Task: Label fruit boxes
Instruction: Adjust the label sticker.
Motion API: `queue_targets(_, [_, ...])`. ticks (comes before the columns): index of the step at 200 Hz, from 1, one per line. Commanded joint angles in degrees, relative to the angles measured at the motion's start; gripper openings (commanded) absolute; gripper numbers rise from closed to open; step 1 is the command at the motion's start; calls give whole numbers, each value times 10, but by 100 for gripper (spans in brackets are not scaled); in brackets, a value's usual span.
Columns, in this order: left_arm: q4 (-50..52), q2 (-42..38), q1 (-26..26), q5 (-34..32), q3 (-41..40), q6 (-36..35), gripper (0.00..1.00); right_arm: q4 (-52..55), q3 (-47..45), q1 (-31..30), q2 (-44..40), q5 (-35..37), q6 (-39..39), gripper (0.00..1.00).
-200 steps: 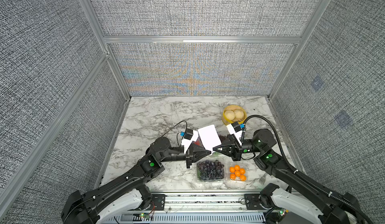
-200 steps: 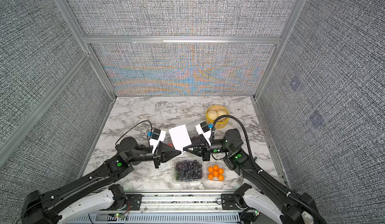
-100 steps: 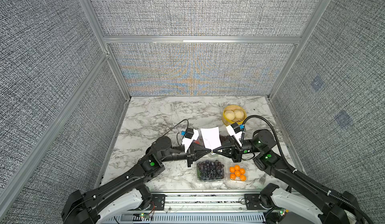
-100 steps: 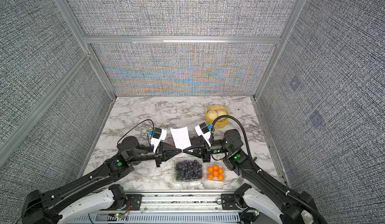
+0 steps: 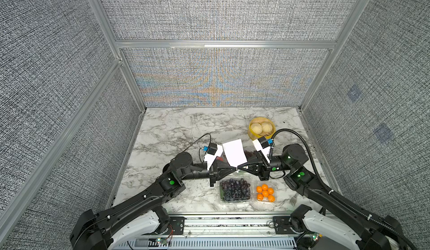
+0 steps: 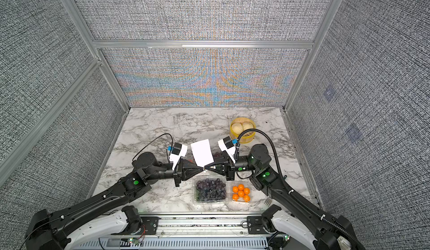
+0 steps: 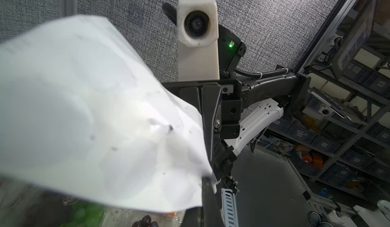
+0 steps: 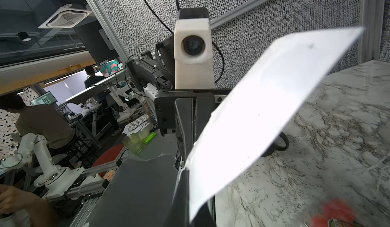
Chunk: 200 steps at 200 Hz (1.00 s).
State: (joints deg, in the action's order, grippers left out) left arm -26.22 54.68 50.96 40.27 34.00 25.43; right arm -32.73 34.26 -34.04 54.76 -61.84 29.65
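Observation:
Both grippers meet tip to tip above the table's front half. My left gripper (image 5: 235, 167) and right gripper (image 5: 240, 167) are each shut on the lower corner of a white sticker sheet (image 5: 234, 152), which stands up between them. Two fruit boxes lie just in front: dark grapes (image 5: 235, 189) and small oranges (image 5: 265, 192). Behind the grippers, mostly hidden, are a box of red fruit (image 5: 220, 159) and one of purple grapes (image 5: 250, 154). The left wrist view shows the sheet (image 7: 101, 114) over green grapes (image 7: 84, 213). The right wrist view shows the sheet (image 8: 263, 109) and blurred red fruit (image 8: 335, 212).
A round yellow steamer (image 5: 261, 128) with pale buns stands at the back right, close behind the right wrist. A small fork-like thing (image 5: 293, 200) lies at the front right. Grey walls close three sides and a metal rail (image 5: 228, 223) runs along the front.
The two grippers' tips have drawn together at the sheet's lower corner. The sheet has tipped and looks narrower from above than a second ago.

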Motion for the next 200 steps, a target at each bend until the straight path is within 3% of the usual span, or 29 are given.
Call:
queue_targets(1, [-40, 2, 1, 32, 4, 3, 0, -7, 4, -1, 8, 2, 2, 0])
queue_targets(200, [69, -12, 1, -84, 18, -55, 0, -4, -6, -8, -5, 2, -5, 0])
